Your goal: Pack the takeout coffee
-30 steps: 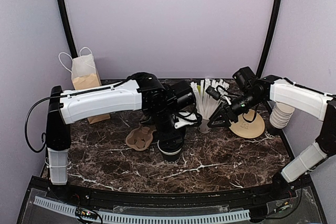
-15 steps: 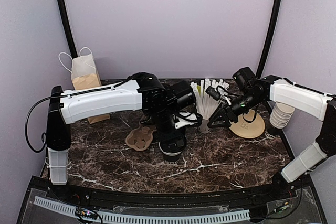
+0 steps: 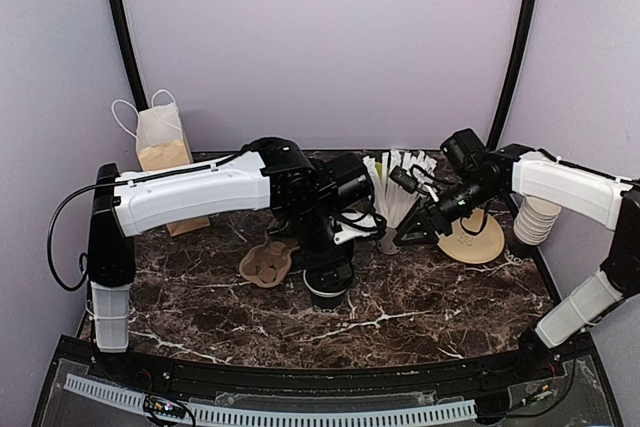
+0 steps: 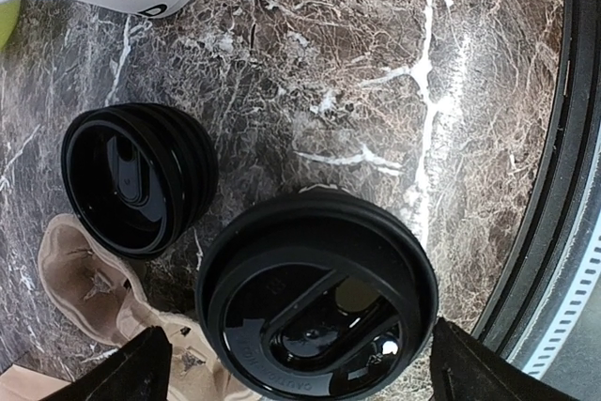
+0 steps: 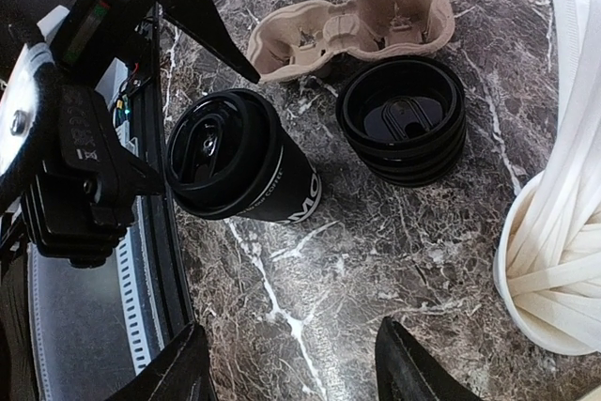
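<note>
A: What changed?
B: The left gripper has spread wide, letting go of the takeout coffee — it stands lidded toward the near edge of the table, beside the carrier. The right gripper hovers empty, jaws apart.
A: Carrier next?
B: Likely — lidding looks done.

Clad in long white moulded shells along the left arm and the right arm, with bulky black joint housings between. Rooted on white ribbed base segments. Trailed by a thin black looping cable at the left shoulder. Tipped with the left gripper and the right gripper, each with flat, tapering matte-black fingers. Studded with a silver screw head beside thin coloured wires.
</note>
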Robot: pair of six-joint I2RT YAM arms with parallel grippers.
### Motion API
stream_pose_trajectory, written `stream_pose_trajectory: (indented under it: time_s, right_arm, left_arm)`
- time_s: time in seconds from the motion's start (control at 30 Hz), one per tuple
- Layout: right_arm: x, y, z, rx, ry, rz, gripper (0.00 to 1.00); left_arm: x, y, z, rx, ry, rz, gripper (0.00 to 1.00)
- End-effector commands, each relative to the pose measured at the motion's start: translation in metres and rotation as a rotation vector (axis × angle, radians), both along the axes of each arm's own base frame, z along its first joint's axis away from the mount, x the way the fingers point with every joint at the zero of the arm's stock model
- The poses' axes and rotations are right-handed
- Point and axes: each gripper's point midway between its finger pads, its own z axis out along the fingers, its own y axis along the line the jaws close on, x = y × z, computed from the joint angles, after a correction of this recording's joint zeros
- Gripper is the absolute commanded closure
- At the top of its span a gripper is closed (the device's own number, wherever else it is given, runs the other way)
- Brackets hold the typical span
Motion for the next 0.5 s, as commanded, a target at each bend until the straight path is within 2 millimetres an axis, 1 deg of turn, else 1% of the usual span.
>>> stream_pose_trajectory:
  time_s: [0.0,0.1,0.13,0.17,0.2,0.27,0.3,0.33,0.37,0.4,0.43,0.47]
  right_arm:
    - [-0.004,0.006,-0.003,-0.014,-0.005,0.024,0.39]
    - [-0.004,0.012,-0.006,-0.022,0.014,0.029,0.41]
    - [-0.005,0.015,-0.007,-0.021,0.026,0.035,0.41]
    - [-0.007,0.019,-0.007,-0.016,0.037,0.041,0.42]
    - [-0.008,0.022,-0.007,-0.009,0.050,0.045,0.43]
    - [-0.009,0.029,-0.008,0.005,0.073,0.045,0.46]
    - [-0.010,0.032,-0.008,0.012,0.089,0.044,0.48]
    - [-0.010,0.035,-0.008,0.022,0.106,0.046,0.51]
    - [-0.010,0.037,-0.010,0.027,0.130,0.044,0.52]
    - [-0.011,0.039,-0.011,0.033,0.146,0.044,0.54]
    - [-0.010,0.041,-0.012,0.035,0.164,0.040,0.55]
    - [-0.011,0.043,-0.014,0.041,0.182,0.043,0.56]
  left_arm:
    - [0.001,0.003,0.050,-0.111,-0.067,0.021,0.01]
    - [0.011,0.011,0.071,-0.193,-0.117,0.089,0.01]
    - [0.019,0.015,0.080,-0.259,-0.127,0.141,0.01]
    - [0.023,0.018,0.084,-0.293,-0.130,0.172,0.01]
    - [0.031,0.025,0.088,-0.348,-0.122,0.241,0.01]
    - [0.039,0.035,0.092,-0.425,-0.096,0.341,0.02]
    - [0.040,0.037,0.092,-0.446,-0.087,0.369,0.03]
    - [0.041,0.040,0.091,-0.486,-0.063,0.426,0.06]
    - [0.041,0.041,0.082,-0.501,-0.046,0.455,0.09]
    - [0.041,0.045,0.086,-0.549,-0.007,0.531,0.14]
    - [0.046,0.053,0.076,-0.559,0.016,0.596,0.16]
    - [0.044,0.057,0.079,-0.605,0.076,0.681,0.20]
